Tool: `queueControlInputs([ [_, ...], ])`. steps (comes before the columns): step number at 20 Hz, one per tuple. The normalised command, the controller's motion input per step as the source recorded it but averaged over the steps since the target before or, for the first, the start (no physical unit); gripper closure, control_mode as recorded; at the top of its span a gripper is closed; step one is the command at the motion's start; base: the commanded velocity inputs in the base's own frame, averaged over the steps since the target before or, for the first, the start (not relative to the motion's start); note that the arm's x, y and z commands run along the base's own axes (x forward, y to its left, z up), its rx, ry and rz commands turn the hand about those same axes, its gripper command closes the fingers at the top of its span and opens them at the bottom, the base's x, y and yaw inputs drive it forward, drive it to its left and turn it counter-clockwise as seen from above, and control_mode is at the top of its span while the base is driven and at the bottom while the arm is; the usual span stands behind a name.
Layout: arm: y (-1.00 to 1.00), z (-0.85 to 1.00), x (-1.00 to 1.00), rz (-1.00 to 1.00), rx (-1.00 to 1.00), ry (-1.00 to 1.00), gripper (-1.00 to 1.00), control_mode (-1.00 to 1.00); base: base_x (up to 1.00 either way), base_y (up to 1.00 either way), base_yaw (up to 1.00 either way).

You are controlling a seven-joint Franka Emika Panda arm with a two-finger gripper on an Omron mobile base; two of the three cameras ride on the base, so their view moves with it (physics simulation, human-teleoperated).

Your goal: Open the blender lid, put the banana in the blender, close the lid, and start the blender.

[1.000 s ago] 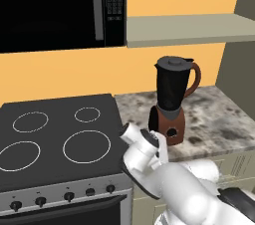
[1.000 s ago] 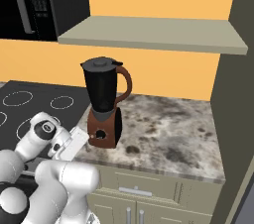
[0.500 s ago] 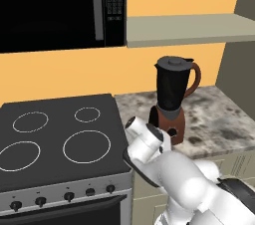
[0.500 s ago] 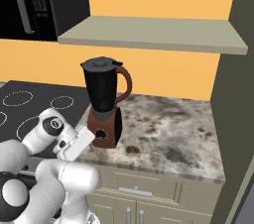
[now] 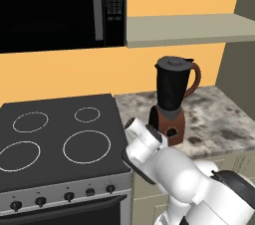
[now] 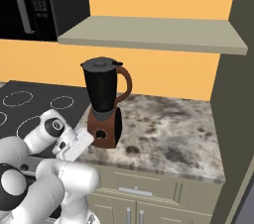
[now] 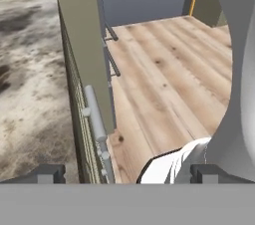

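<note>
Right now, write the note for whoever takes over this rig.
Gripper: open, holding nothing, looking along the counter edge at the wooden floor.
Blender: upright on the marble counter, right of the stove, handle away from the stove.
Blender lid: on the jar.
Done: nothing.
Left: find the banana, open the lid, load the banana, close the lid, press the button.

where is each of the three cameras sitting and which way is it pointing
Left base view: behind the arm on its left, facing the stove and blender; white arm at lower right.
Right base view: behind on its right, facing the blender and counter; arm at lower left.
Hand view: on the hand, looking down past the counter's edge at the wooden floor.
Both base views share the blender and stove.
</note>
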Motion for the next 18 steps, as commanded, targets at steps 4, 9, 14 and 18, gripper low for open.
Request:
queueControlInputs([
  [4,-0.03,-0.5,0.02,0.0,0.0,-0.01,-1.0,-1.0,0.0,0.0,0.0],
  [9,-0.14,-0.53,0.07,0.0,0.0,0.0,-1.0,-1.0,0.0,0.0,0.0],
  [14,-0.26,-0.51,0.16,0.0,0.0,0.0,-1.0,-1.0,0.0,0.0,0.0],
  [18,-0.27,-0.46,0.34,0.01,0.0,-0.01,-1.0,-1.0,0.0,0.0,0.0],
])
